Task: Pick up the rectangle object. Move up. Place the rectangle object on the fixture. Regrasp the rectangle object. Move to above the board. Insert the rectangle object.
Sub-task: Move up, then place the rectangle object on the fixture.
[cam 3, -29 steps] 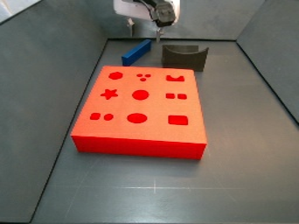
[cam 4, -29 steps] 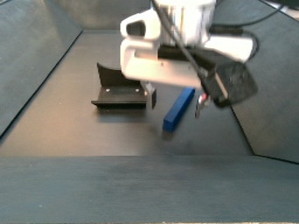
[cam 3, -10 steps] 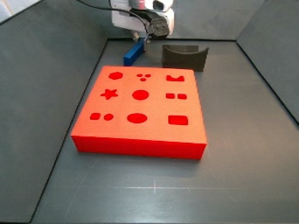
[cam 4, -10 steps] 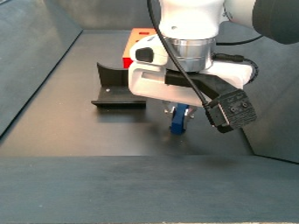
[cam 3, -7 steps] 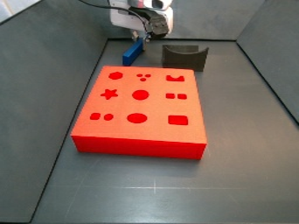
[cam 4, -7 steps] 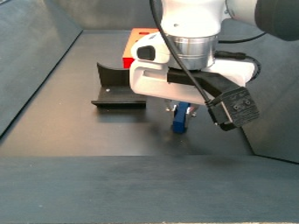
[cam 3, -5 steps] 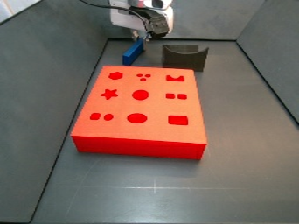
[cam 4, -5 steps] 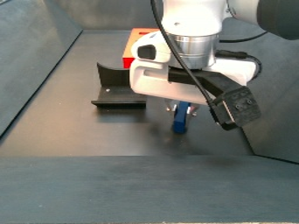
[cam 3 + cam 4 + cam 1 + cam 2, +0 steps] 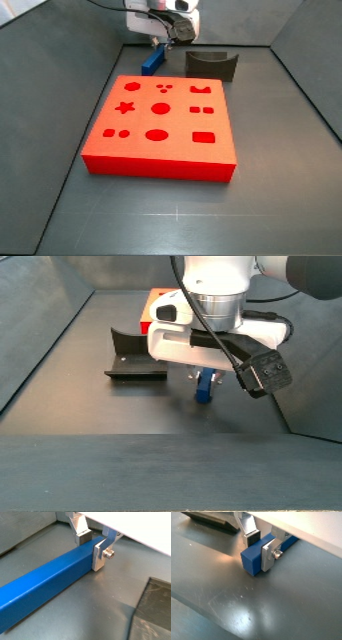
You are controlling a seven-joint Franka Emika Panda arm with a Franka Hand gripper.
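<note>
The rectangle object, a long blue bar [image 9: 47, 584], lies on the grey floor. My gripper [image 9: 90, 551] straddles it near one end, with a silver finger pressed on each long side, shut on it; both wrist views show this [image 9: 259, 552]. In a side view the gripper [image 9: 163, 42] stands at the far end of the bin over the bar [image 9: 151, 61]. The dark grey fixture [image 9: 211, 64] stands just beside it. The red board [image 9: 134, 150] lies in front. In a side view the gripper [image 9: 203, 381] hides most of the bar [image 9: 205, 394].
Sloping grey walls [image 9: 54, 70] enclose the floor on all sides. The fixture [image 9: 134, 359] sits close beside my gripper. A strip of the board [image 9: 163, 298] shows behind the arm. A cable and a black box [image 9: 262, 373] hang off the wrist.
Since 2.9 s ago my gripper has come down over the bar's end and its fingers stand against the sides. Over the last second almost nothing has moved.
</note>
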